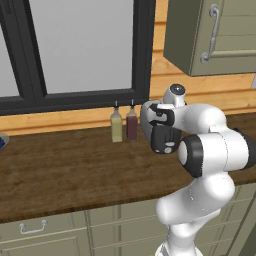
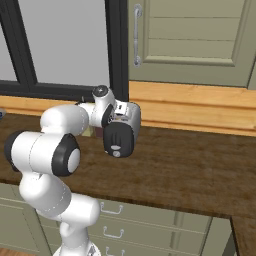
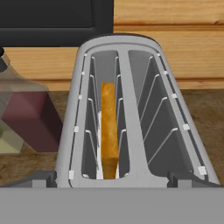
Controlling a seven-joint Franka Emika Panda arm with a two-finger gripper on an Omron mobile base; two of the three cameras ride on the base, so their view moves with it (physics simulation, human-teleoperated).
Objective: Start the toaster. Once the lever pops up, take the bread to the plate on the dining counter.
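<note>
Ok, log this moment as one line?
stage: at toaster | bread: upright in left slot | tool: above slots, open, holding nothing | bottles: beside toaster

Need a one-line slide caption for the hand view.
Looking down into the toaster: bread upright in its left slot, right slot empty.

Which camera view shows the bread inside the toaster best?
The hand view: it looks down into the toaster, and the bread stands on edge in its left slot. In the left and right base views the arm hides the top of the toaster, and I cannot make out the bread.
</note>
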